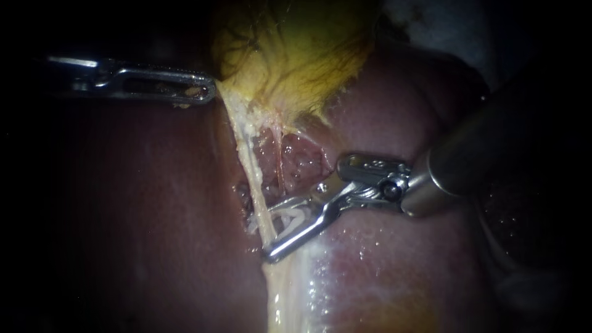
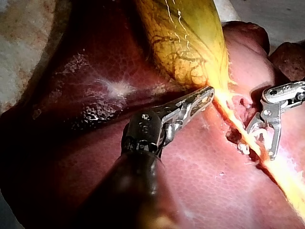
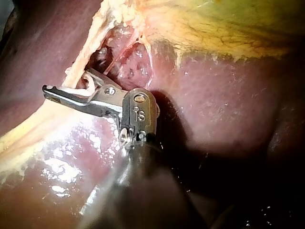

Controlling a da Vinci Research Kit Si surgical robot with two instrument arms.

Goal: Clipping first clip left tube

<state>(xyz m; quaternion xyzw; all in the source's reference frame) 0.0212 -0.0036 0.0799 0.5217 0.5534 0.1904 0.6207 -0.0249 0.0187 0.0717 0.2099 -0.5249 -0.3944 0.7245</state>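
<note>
The jaws of our right instrument [image 1: 268,233] stand apart, low and centre in the endoscope view, one on each side of the left tube [image 1: 246,154]. This tube is the pale strand that runs from the gallbladder's lower edge down toward the bottom of the frame. A white clip [image 1: 290,216] lies in the gap between the jaws, against the tube, and has not been squeezed shut. We judge that the placing is nearly done, and that closing the jaws to crimp the clip and then drawing them off is what remains. We see no finished clip anywhere on the tube.

At the upper left, the jaws of our left instrument [image 1: 206,92] lie together, clamped on the gallbladder [image 1: 296,55] at its lower edge, and the tube looks taut below them.

Just right of the left tube a thinner reddish strand [image 1: 280,154] runs down over raw, glistening tissue, near the upper jaw. We think it could be caught if the jaws shift. The liver [image 1: 135,203] fills the frame on both sides, and the lower jaw rests close over it. We cannot see whether the jaw tips reach fully past the tube.
</note>
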